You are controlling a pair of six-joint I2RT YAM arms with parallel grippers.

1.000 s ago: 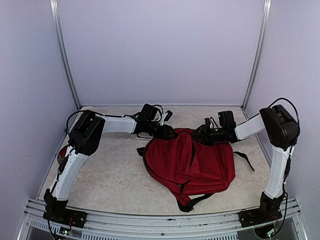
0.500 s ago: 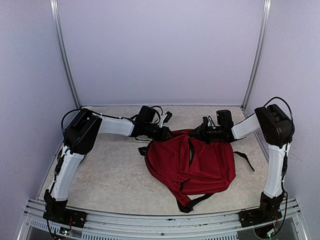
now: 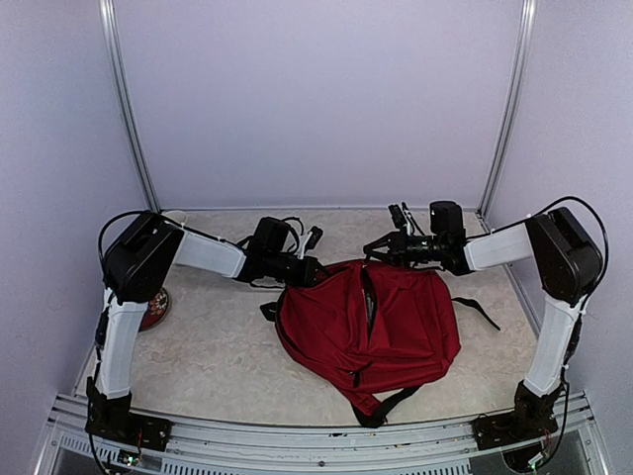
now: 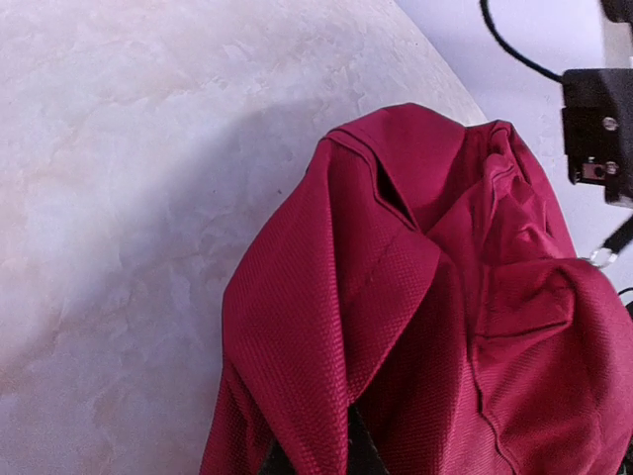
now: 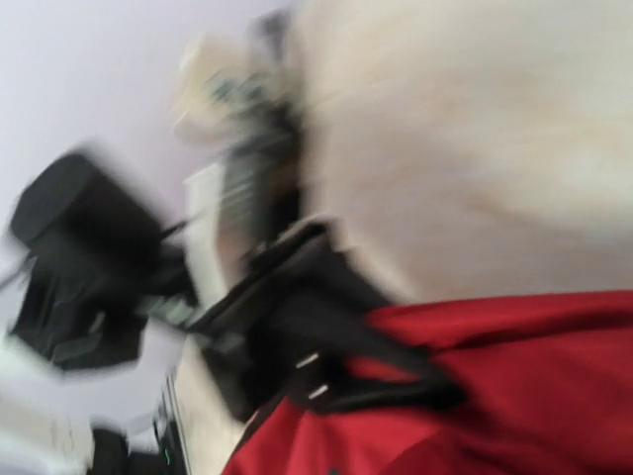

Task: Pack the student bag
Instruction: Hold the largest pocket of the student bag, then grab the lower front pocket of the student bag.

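The student bag lies flat on the table, its dark-red front facing up and a zip slit running down from its far edge. The left hand sits at the bag's far left corner, closed tight on a fold of the red fabric, which the left wrist view shows bunched and lifted into a ridge. The right hand is at the bag's far edge, just right of the left one, its jaws fully closed; the right wrist view is blurred, with the left hand's black fingers against the red cloth, and I cannot tell whether the right hand has hold of it. Black straps trail off the bag's right and near sides
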